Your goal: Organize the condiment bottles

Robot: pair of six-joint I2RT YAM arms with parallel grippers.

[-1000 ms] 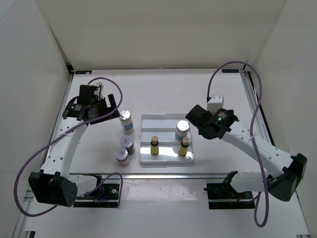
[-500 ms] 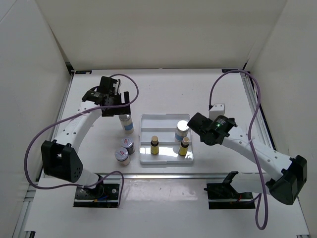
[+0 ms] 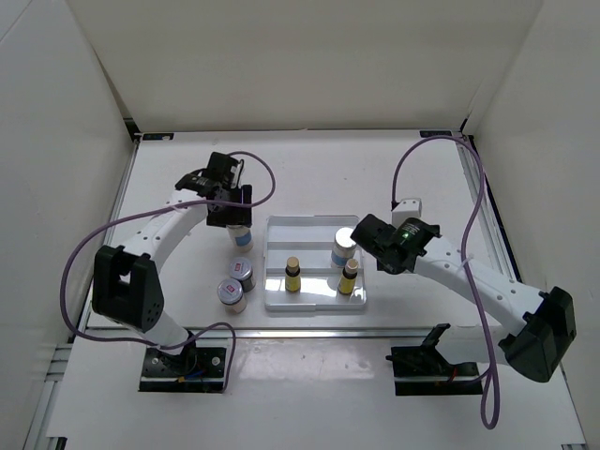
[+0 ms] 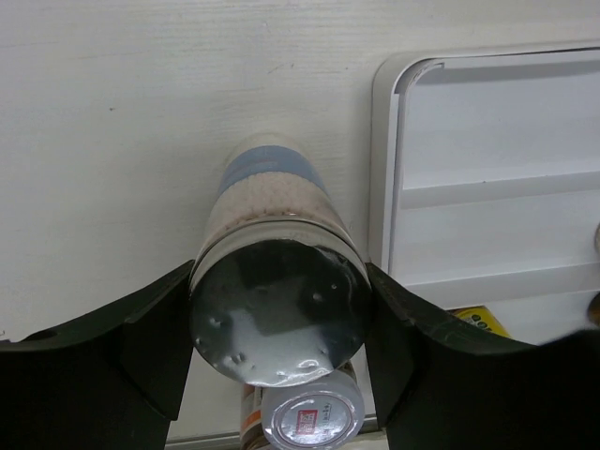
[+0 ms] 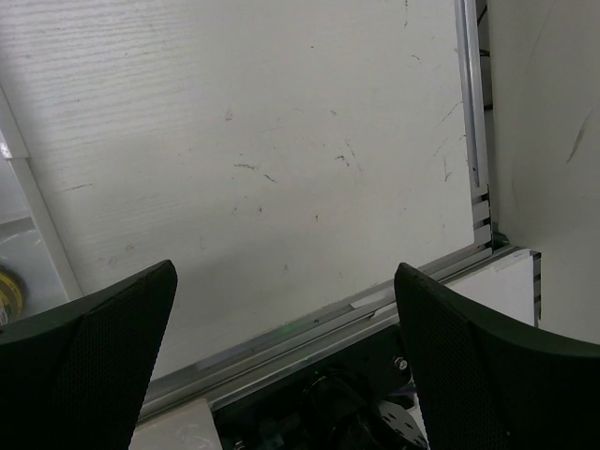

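Note:
A squat white shaker jar (image 4: 267, 192) with a blue label and silver lid stands on the table just left of the white tray (image 4: 487, 169). My left gripper (image 4: 279, 281) is closing on it, one black finger at each side below the lid; the top view shows this gripper (image 3: 232, 208) above the jar (image 3: 243, 238). Two more shaker jars (image 3: 241, 272) (image 3: 231, 293) stand on the table nearer the front. In the tray (image 3: 314, 230) are one shaker jar (image 3: 344, 246) and two yellow bottles (image 3: 292, 274) (image 3: 349, 277). My right gripper (image 5: 284, 281) is open and empty, hanging beside the tray's right edge (image 3: 373, 236).
White walls enclose the table on three sides. An aluminium rail (image 5: 473, 122) runs along the right edge and another along the front (image 3: 309, 330). A purple cable (image 3: 258, 178) loops over the left wrist.
My left gripper swung right over the blue-label jar and began closing its fingers on it. The right arm sank a little, still open.

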